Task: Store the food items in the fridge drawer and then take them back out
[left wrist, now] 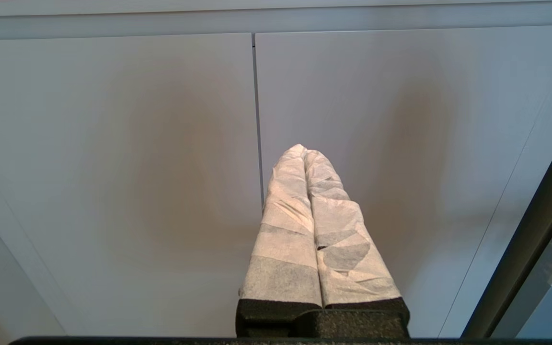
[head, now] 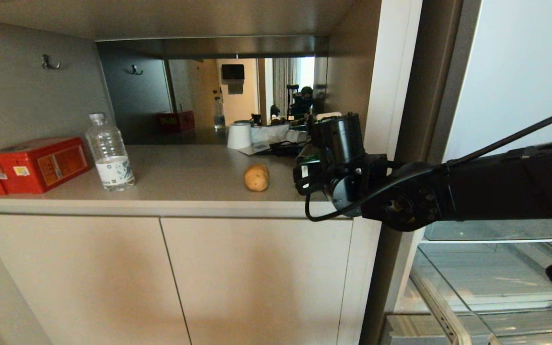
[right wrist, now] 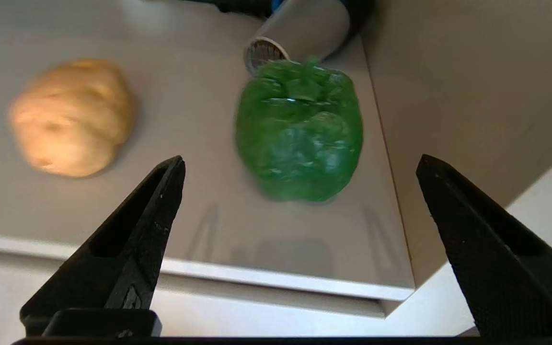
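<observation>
Right gripper [right wrist: 300, 191]: you are looking at it standing wide open and holding nothing, at the front right end of the counter [head: 185, 167], beside the fridge frame

Bell pepper [right wrist: 300, 129]: it is lying on the counter straight ahead of the open right fingers and between their lines, not touching either; in the head view the wrist is hiding nearly all of it

Potato [head: 256, 177]: it is sitting on the counter just beside the pepper, on the side away from the wall, outside the span of the fingers; its long axis is running roughly front to back

Key relation: judging from these views, the pepper is the item in line for a grasp, and the right arm is far nearer to both foods than the left

Left gripper [left wrist: 304, 152]: you are seeing its white-wrapped fingers pressed together, holding nothing, facing the cabinet doors [left wrist: 161, 167] below the counter

Fridge drawer [head: 491, 282]: clear plastic is showing low at the right, inside the open fridge, well apart from both foods; which drawer it is cannot be told

Writing: the red box [head: 34, 164] and the water bottle [head: 109, 152] at the counter's left are carrying labels, but the print is too small for you to be given any words
</observation>
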### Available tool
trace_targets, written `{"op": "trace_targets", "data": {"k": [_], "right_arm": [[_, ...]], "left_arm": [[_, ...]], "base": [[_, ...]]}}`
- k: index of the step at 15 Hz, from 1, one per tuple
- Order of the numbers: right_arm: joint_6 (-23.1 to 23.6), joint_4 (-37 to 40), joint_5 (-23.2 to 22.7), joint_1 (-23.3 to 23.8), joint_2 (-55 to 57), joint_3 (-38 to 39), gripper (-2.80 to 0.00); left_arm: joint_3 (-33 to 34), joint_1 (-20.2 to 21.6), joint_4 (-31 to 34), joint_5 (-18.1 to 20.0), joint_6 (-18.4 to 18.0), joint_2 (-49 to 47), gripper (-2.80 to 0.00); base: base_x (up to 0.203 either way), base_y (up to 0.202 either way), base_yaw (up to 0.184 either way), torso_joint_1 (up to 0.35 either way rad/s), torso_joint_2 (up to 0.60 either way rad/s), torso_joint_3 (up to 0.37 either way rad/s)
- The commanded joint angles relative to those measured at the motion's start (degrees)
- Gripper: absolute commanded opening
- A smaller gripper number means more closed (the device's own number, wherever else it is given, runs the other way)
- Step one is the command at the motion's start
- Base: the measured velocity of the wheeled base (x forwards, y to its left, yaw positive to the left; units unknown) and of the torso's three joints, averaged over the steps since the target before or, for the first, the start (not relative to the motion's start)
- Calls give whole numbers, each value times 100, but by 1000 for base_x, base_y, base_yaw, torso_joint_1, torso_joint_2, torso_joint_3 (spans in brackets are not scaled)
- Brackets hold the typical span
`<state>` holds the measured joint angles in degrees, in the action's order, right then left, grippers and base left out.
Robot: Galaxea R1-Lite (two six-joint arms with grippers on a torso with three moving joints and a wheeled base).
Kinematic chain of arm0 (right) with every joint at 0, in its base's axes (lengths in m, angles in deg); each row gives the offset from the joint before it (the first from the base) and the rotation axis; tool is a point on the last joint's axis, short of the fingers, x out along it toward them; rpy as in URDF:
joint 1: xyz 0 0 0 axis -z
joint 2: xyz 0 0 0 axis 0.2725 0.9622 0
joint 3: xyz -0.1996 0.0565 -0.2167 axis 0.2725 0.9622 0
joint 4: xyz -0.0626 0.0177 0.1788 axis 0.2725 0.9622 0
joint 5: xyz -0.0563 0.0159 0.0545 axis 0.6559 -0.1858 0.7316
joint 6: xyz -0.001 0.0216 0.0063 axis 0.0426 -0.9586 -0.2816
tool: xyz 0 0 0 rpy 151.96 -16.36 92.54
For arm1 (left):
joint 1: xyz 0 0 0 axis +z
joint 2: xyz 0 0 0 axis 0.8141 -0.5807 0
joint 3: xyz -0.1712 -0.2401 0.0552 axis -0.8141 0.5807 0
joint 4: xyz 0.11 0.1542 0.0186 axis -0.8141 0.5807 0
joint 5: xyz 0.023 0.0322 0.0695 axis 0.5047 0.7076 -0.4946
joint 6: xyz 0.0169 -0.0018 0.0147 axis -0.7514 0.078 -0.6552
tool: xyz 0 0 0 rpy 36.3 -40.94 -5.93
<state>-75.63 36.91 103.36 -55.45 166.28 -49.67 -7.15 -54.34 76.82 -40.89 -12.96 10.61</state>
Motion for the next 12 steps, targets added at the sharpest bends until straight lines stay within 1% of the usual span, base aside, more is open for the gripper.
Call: {"op": "trace_targets", "data": {"k": [1,4,12], "right_arm": [[-2,-15,21,48,85,-41,0],[-2,-15,-4,91,202,-293,0],[-2,-15,-22,96,542,-640,0]], "left_arm": [[62,2,-3,-1,-2,0,-280],[62,2,-3,-1,-2,0,-280],[62,2,-3,-1,-2,0,-280]], "base": [[0,0,0,0,0,0],[0,0,0,0,0,0],[0,0,0,0,0,0]]}}
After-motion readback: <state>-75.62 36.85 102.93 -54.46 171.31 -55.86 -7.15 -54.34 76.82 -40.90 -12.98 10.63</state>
